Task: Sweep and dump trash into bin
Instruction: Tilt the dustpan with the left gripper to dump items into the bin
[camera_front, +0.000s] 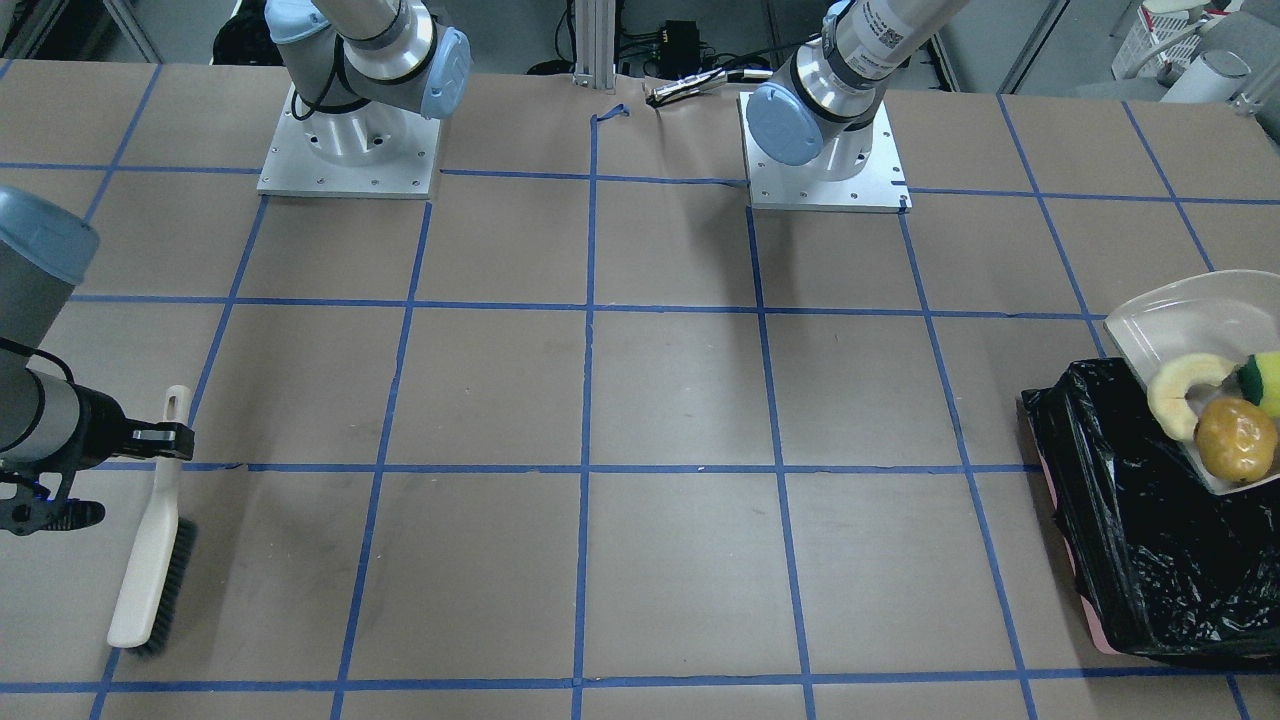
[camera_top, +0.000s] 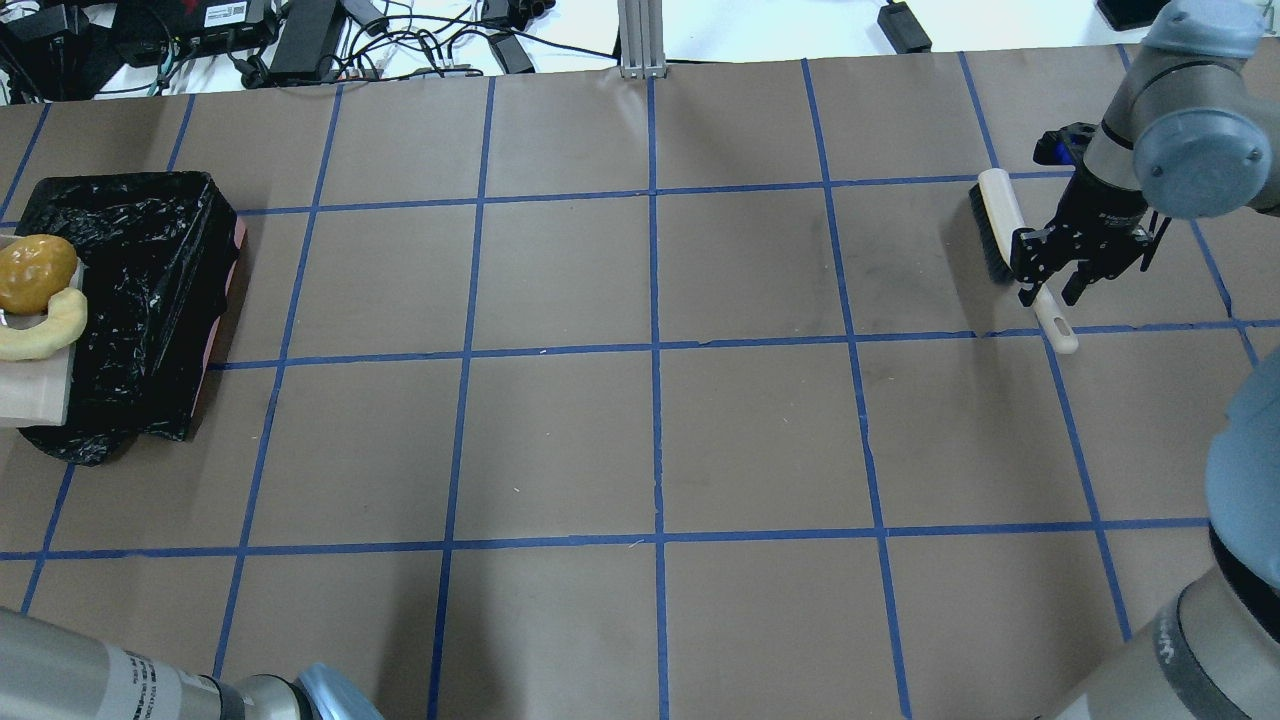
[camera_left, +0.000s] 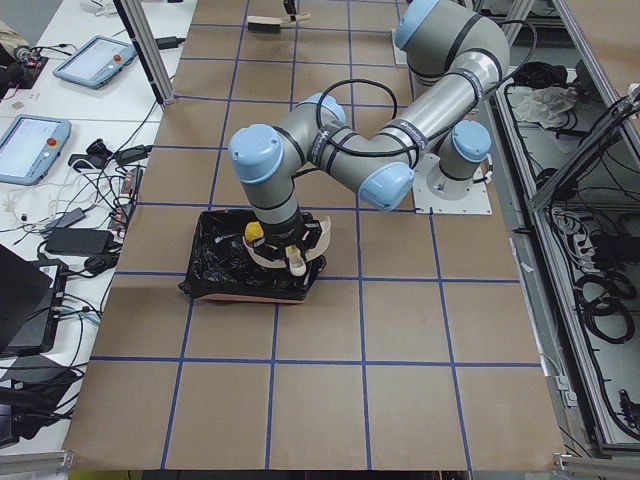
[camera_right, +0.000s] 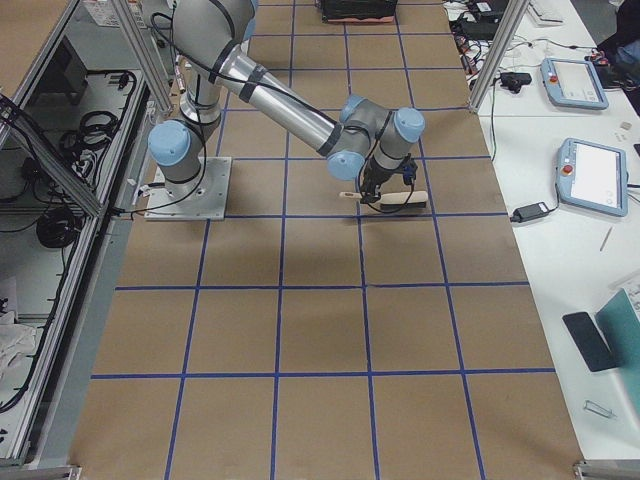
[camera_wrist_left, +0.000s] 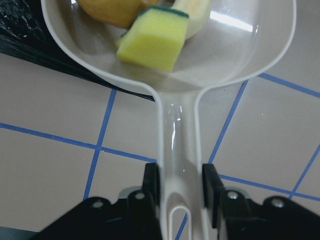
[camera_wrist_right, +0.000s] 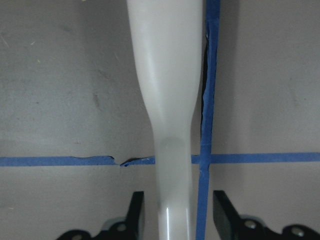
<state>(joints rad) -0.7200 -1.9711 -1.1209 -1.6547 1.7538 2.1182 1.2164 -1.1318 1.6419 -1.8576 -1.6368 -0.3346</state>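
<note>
My left gripper (camera_wrist_left: 180, 192) is shut on the handle of the beige dustpan (camera_wrist_left: 235, 55) and holds it tilted over the black-lined bin (camera_front: 1150, 540). In the pan lie the pale crescent slice (camera_front: 1180, 390), the golden-brown potato lump (camera_front: 1237, 440) and the yellow-and-green sponge wedge (camera_wrist_left: 152, 42). The overhead view shows the bin (camera_top: 150, 290) with the potato (camera_top: 35, 272) and slice (camera_top: 45, 335) above its left side. My right gripper (camera_top: 1047, 297) is open, its fingers either side of the handle of the brush (camera_top: 1000, 225), which lies on the table.
The brown table has a grid of blue tape (camera_front: 590, 465). The two arm bases (camera_front: 350, 150) stand at the robot's edge. The brush also shows at the front view's left (camera_front: 150, 560), far from the bin.
</note>
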